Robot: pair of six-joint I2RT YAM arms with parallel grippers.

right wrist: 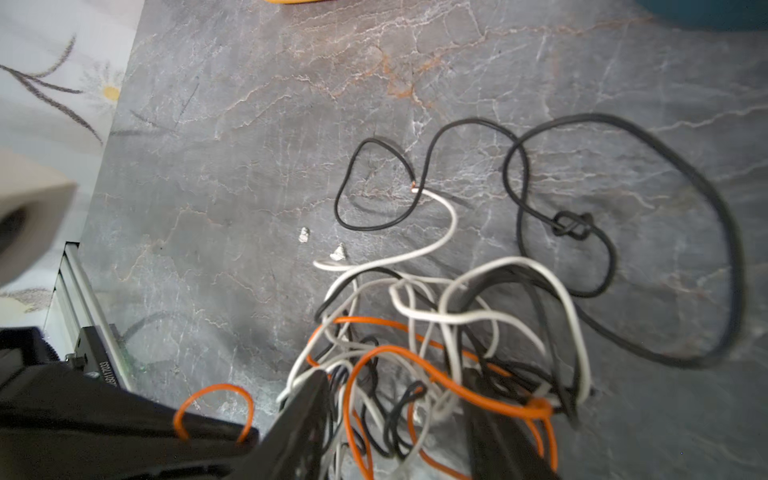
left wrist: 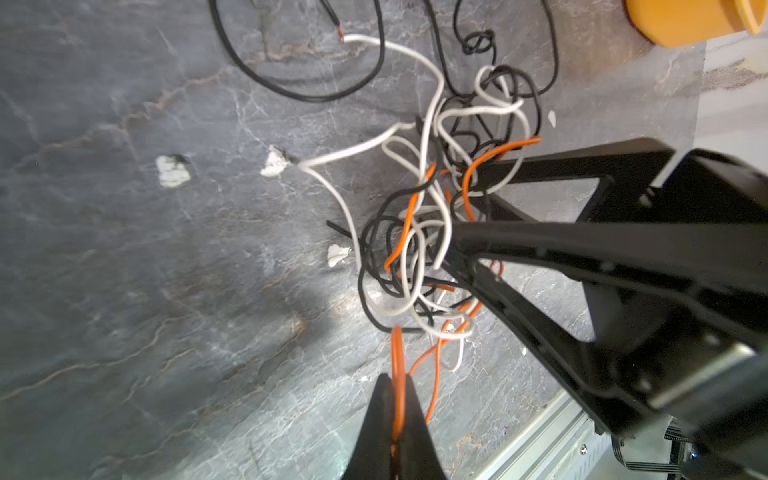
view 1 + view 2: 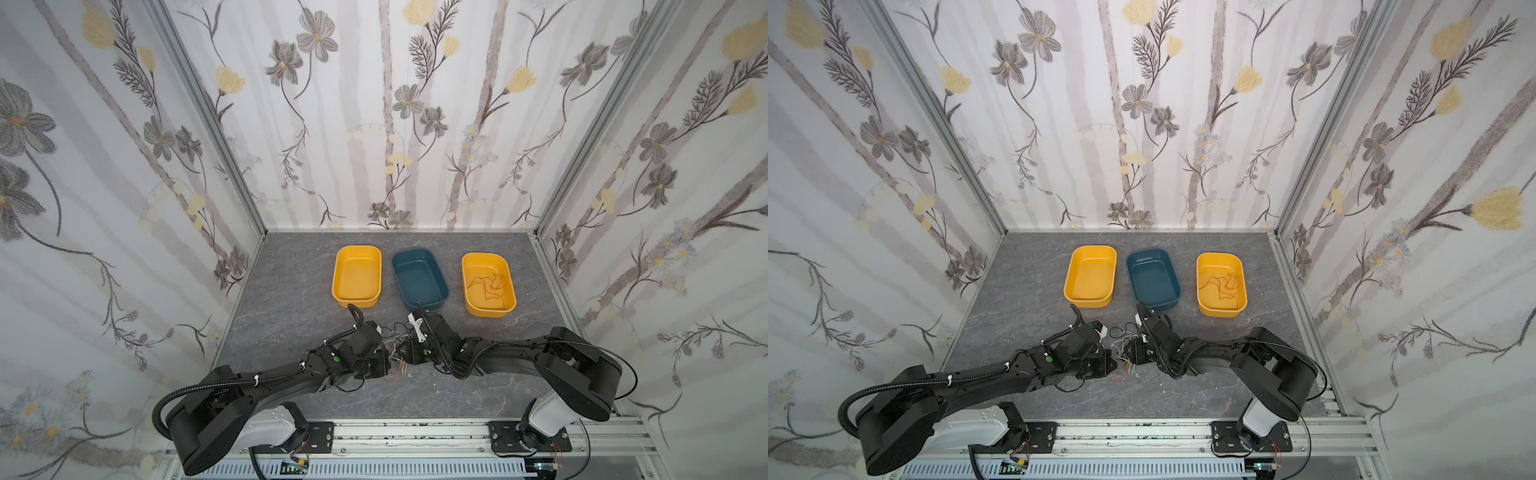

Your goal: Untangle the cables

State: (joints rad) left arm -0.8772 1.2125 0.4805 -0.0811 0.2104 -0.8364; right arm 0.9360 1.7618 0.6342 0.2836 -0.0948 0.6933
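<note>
The cables (image 3: 397,347) (image 3: 1121,349) lie as a knot of thin orange, white and black wires on the grey table between my two grippers. In the left wrist view my left gripper (image 2: 397,399) is shut on an orange cable (image 2: 398,353) that leads up into the tangle (image 2: 424,249). My right gripper (image 1: 395,386) is open, one jaw on each side of the tangle (image 1: 415,332), with wires between them. A black cable with a small knot (image 1: 569,226) loops out over the table. Another orange cable (image 3: 486,286) lies in the right yellow bin.
Three bins stand in a row behind the tangle: a yellow bin (image 3: 337,274), a blue bin (image 3: 397,270) and the right yellow bin (image 3: 467,266). Small white scraps (image 2: 172,170) lie on the table. The aluminium rail (image 3: 415,432) runs along the front edge.
</note>
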